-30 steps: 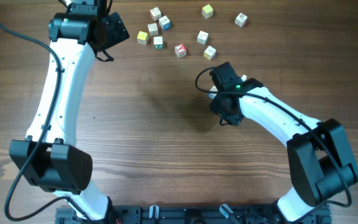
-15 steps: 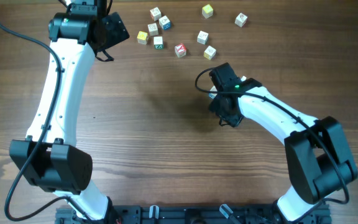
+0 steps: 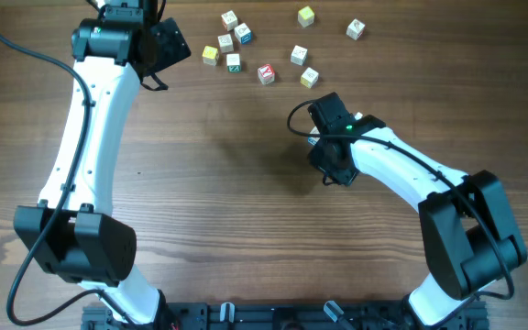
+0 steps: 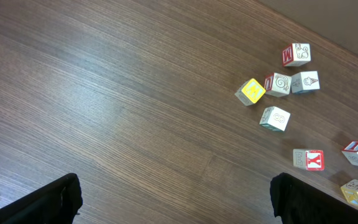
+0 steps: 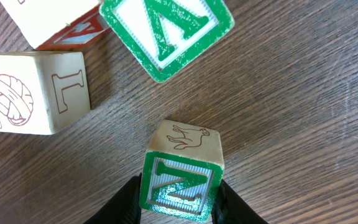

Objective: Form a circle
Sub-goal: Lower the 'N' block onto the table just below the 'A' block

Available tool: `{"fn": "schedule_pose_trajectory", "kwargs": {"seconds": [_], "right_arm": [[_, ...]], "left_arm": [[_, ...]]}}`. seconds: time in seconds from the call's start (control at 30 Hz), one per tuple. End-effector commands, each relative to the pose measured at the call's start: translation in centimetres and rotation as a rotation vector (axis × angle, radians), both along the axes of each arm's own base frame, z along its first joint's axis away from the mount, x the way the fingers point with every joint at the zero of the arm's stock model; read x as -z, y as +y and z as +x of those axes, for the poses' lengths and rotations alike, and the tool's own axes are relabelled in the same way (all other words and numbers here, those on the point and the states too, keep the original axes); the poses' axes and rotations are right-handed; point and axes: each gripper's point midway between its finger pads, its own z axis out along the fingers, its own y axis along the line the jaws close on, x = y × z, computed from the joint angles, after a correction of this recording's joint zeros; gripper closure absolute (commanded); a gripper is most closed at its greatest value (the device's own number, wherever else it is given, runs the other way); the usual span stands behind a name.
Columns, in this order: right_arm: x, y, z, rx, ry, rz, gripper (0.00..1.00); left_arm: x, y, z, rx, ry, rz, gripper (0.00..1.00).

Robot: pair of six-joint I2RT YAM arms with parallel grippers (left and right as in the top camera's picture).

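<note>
Hardly anything has moved: only the right arm (image 3: 401, 170) has edged its elbow slightly left. We see the left gripper (image 4: 176, 208) spread wide above the wooden table (image 4: 104, 93), with the scattered cubes (image 4: 278, 84) off to one side. The right gripper (image 5: 179, 208) is closing on the green Z cube (image 5: 180, 186) of the circle (image 5: 36, 93) — mid-table, well apart from those strays — with the green A cube (image 5: 166, 31) near it.

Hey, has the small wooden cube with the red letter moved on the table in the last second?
No. In the overhead view the red-lettered wooden cube stays put, keeping the same gap to the pale yellow cube beside it.
</note>
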Motion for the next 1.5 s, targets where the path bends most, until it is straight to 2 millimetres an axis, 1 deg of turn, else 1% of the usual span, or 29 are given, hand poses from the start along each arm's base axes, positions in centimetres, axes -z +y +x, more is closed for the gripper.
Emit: {"fn": "schedule_pose_trajectory", "kwargs": {"seconds": [0.0, 0.13, 0.2, 0.3, 0.4, 0.63, 0.83, 0.97, 1.47], "right_arm": [[0.6, -0.7, -0.1, -0.025, 0.004, -0.039, 0.65], [0.6, -2.0, 0.4, -0.049, 0.006, -0.048, 0.69], [0.6, -2.8, 0.5, -0.024, 0.021, -0.031, 0.70], [0.6, -3.3, 0.7, -0.021, 0.033, 0.005, 0.72], [0.6, -2.7, 0.8, -0.082, 0.029, 0.036, 0.72], [0.4, -1.0, 0.4, -0.195, 0.040, 0.108, 0.72], [0.4, -1.0, 0.8, -0.200, 0.019, 0.102, 0.72], [0.4, -1.5, 1.3, -0.182, -0.001, 0.071, 0.71], [0.5, -2.0, 1.1, -0.141, 0.012, 0.052, 0.71]], "left_arm": [[-1.6, 0.0, 0.0, -0.010, -0.041, -0.017, 0.00], [-1.6, 0.0, 0.0, -0.010, -0.041, -0.017, 0.00], [-1.6, 0.0, 0.0, -0.010, -0.041, -0.017, 0.00], [-1.6, 0.0, 0.0, -0.010, -0.041, -0.017, 0.00], [-1.6, 0.0, 0.0, -0.010, -0.041, -0.017, 0.00], [-1.6, 0.0, 0.0, -0.010, -0.041, -0.017, 0.00], [-1.6, 0.0, 0.0, -0.010, -0.041, -0.017, 0.00], [-1.6, 0.0, 0.0, -0.010, -0.041, -0.017, 0.00], [-1.6, 0.0, 0.0, -0.010, -0.041, -0.017, 0.00]]}}
